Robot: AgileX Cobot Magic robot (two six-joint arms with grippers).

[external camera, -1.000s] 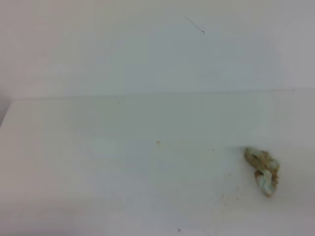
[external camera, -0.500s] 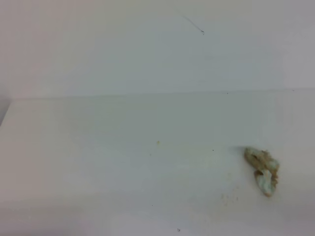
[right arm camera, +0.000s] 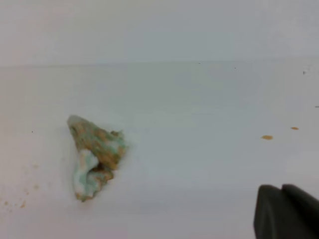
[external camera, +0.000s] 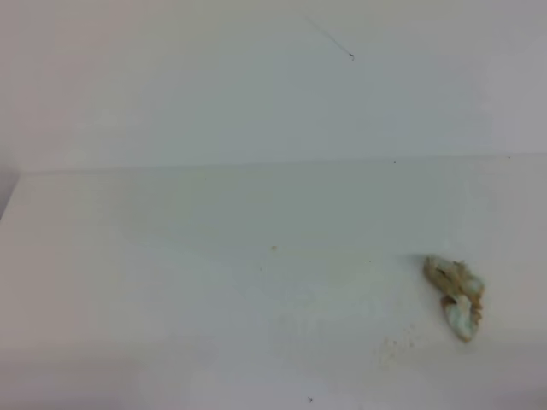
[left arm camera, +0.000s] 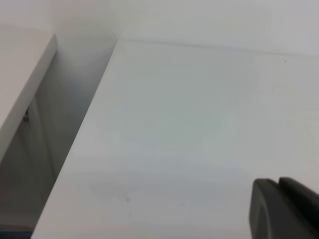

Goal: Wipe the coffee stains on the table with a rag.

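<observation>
Nothing is seen to have shifted over the last second: the rag (external camera: 455,296) lies unheld on the worktop (external camera: 214,282), two small brown spots remaining to its right, besides specks (external camera: 397,346). The right claw (right arm camera: 286,214) is pressed together; the left claw (left arm camera: 284,209) cannot be judged.

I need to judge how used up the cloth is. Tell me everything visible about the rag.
The rag is a small crumpled wad of soft-looking cloth, pale blue-white, heavily blotched tan-brown along its upper folds. It lies loose on the white table, right of centre in the high view, with faint brown specks beside it. Nothing but the table touches it.
</observation>
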